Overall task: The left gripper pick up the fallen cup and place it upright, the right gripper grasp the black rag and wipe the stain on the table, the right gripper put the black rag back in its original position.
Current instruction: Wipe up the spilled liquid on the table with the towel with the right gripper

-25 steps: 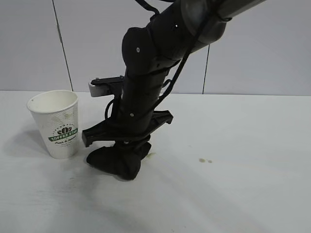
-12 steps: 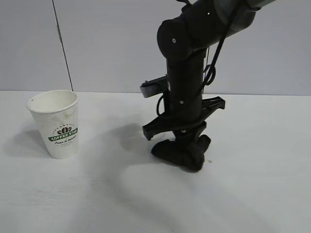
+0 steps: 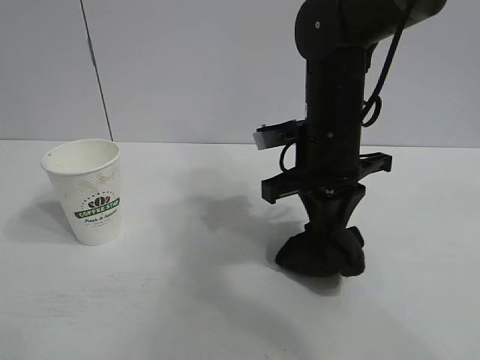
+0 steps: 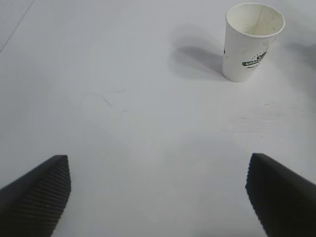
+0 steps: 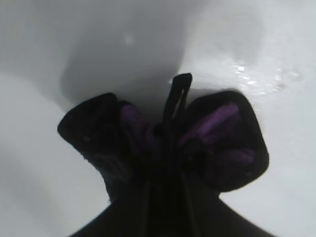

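The black rag [image 3: 322,253] is pressed onto the surface [image 3: 187,300] at the right, clenched in the right tool [image 3: 328,234]. The cup [image 3: 88,192] is seen upright at far left. The left tool [image 4: 158,190] is held released, well apart from the cup.

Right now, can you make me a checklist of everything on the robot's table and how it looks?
Surface: white table, a faint wet sheen beside the rag in the right wrist view; no brown spots seen.
Job's things: cup upright at the left, empty inside; black rag bunched and pressed on the table at the right.
Clutter: nothing seen.
Grippers: right gripper points straight down, shut on the black rag; left gripper open, above bare table, away from the cup.
Cables: black cables loop along the right arm.
Surroundings: plain grey wall panels behind.
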